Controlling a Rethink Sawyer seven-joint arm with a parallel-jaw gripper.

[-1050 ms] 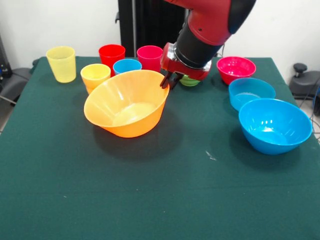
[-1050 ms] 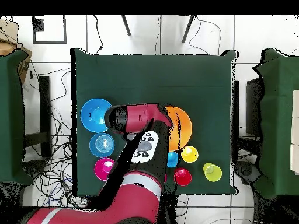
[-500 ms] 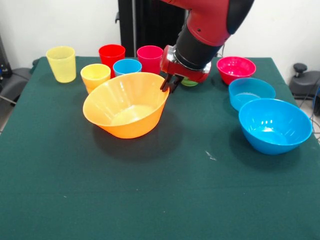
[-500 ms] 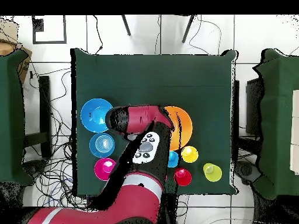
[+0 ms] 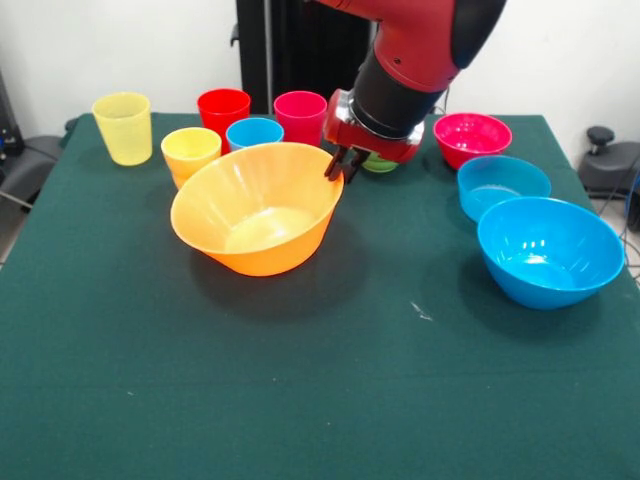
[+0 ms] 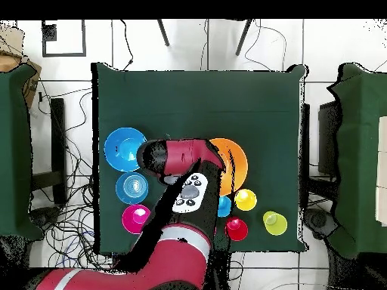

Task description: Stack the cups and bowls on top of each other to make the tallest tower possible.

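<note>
The red and black arm reaches down from above, its gripper (image 5: pixel 334 169) pointing downward, fingers closed together.

So the colours on that desk: the cloth-covered tabletop (image 5: pixel 300 400) was a flat dark green, no pattern apart from a tiny white fleck. The big glossy plastic bowl (image 5: pixel 257 208) was bright orange, paler and almost yellow down at the bottom inside. The large round plastic bowl (image 5: pixel 549 250) and the smaller round bowl (image 5: pixel 502 185) were both sky blue. The little glossy bowl (image 5: pixel 472 138) was magenta, and a sliver of lime green bowl (image 5: pixel 380 164) peeked out too. The plastic tumblers ran pale yellow (image 5: pixel 123 127), orange-yellow (image 5: pixel 190 152), red (image 5: pixel 223 112), light blue (image 5: pixel 254 133) and hot pink (image 5: pixel 299 116). The robot arm (image 5: pixel 415 60) was deep red with black sections.
</note>
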